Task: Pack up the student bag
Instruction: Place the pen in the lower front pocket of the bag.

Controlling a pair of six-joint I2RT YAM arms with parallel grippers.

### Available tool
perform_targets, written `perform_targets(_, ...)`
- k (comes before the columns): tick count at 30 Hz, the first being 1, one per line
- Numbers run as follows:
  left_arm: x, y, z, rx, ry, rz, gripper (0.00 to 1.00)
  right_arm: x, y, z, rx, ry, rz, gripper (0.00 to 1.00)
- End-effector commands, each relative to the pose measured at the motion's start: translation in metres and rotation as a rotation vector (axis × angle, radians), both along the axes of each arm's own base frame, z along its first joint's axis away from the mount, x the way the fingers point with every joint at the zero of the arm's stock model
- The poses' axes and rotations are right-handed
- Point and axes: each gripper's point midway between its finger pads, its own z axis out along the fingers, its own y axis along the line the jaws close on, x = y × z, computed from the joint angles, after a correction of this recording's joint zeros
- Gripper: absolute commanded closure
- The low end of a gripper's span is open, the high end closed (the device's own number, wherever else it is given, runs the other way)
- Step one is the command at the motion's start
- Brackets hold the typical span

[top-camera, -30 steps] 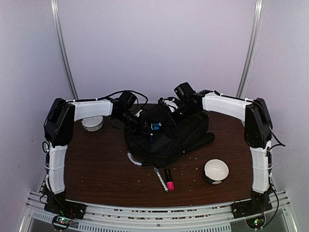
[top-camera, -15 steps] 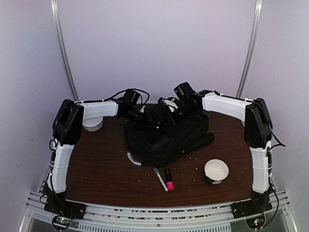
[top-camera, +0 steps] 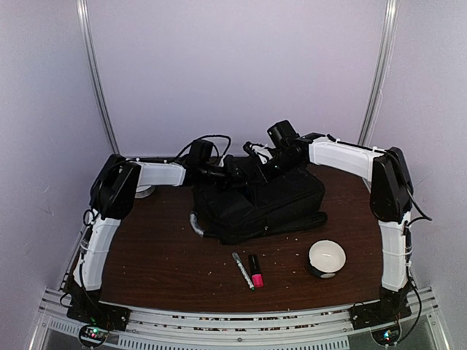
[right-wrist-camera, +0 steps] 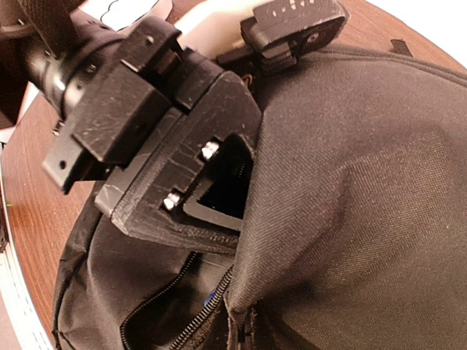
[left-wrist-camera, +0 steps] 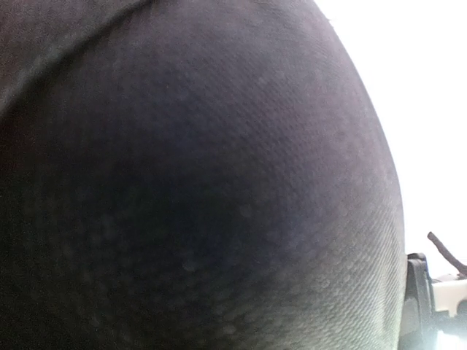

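Note:
The student bag [top-camera: 266, 205] is a large black backpack lying in the middle of the table. Its zip opening [right-wrist-camera: 179, 306] gapes in the right wrist view, with something blue [right-wrist-camera: 212, 297] inside. My right gripper [top-camera: 257, 172] is at the bag's back top edge; its fingers are hidden, and a fold of the bag's fabric [right-wrist-camera: 252, 317] is bunched where they meet. My left gripper [top-camera: 232, 176] is pushed under the raised flap, with its black body [right-wrist-camera: 168, 168] showing and its fingertips hidden. The left wrist view shows mostly dark fabric [left-wrist-camera: 204, 189].
A thin marker [top-camera: 241, 269] and a pink highlighter [top-camera: 256, 271] lie in front of the bag. A white round object [top-camera: 326, 257] sits at the front right. Another white object [top-camera: 143, 192] is at the back left behind the left arm. Crumbs dot the brown table [top-camera: 160, 255].
My left arm has stretched right, driving its gripper under the bag's flap. The bag has slid right and back, its grey-trimmed handle moving with it. The right gripper has lifted slightly.

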Motion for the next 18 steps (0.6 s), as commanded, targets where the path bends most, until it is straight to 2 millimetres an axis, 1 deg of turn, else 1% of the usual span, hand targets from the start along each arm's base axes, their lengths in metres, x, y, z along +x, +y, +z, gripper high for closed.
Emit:
perform_targets(1, -0.015, -0.02, 0.075, -0.272, -0.146, -0.089, 0.67, -0.046, 0.033, 0.01, 0.08, 0.102, 0.157, 1.0)
perform_targets(3, -0.023, -0.019, 0.075, -0.281, -0.122, -0.1, 0.65, -0.045, 0.033, 0.008, 0.073, 0.1, 0.155, 1.0)
perform_targets(7, -0.041, -0.023, 0.09, -0.271, -0.136, -0.134, 0.63, -0.042, 0.03, 0.003, 0.063, 0.102, 0.148, 1.0)
perform_targets(8, -0.044, -0.023, 0.09, -0.252, -0.133, -0.135, 0.63, -0.041, 0.03, 0.002, 0.06, 0.1, 0.147, 1.0)
perform_targets(10, -0.05, -0.019, 0.085, -0.171, -0.109, -0.117, 0.62, -0.039, 0.028, -0.002, 0.047, 0.101, 0.139, 1.0)
perform_targets(12, -0.051, -0.014, 0.088, -0.114, -0.152, -0.095, 0.62, -0.038, 0.026, -0.007, 0.035, 0.104, 0.133, 1.0)
perform_targets(13, -0.053, -0.009, 0.081, -0.053, -0.151, -0.091, 0.61, -0.038, 0.025, -0.008, 0.031, 0.103, 0.133, 1.0)
perform_targets(15, -0.055, 0.001, 0.075, 0.04, -0.174, -0.069, 0.6, -0.037, 0.023, -0.012, 0.021, 0.106, 0.127, 1.0)
perform_targets(18, -0.057, 0.011, 0.069, 0.103, -0.191, -0.054, 0.58, -0.035, 0.022, -0.018, 0.012, 0.111, 0.12, 1.0)
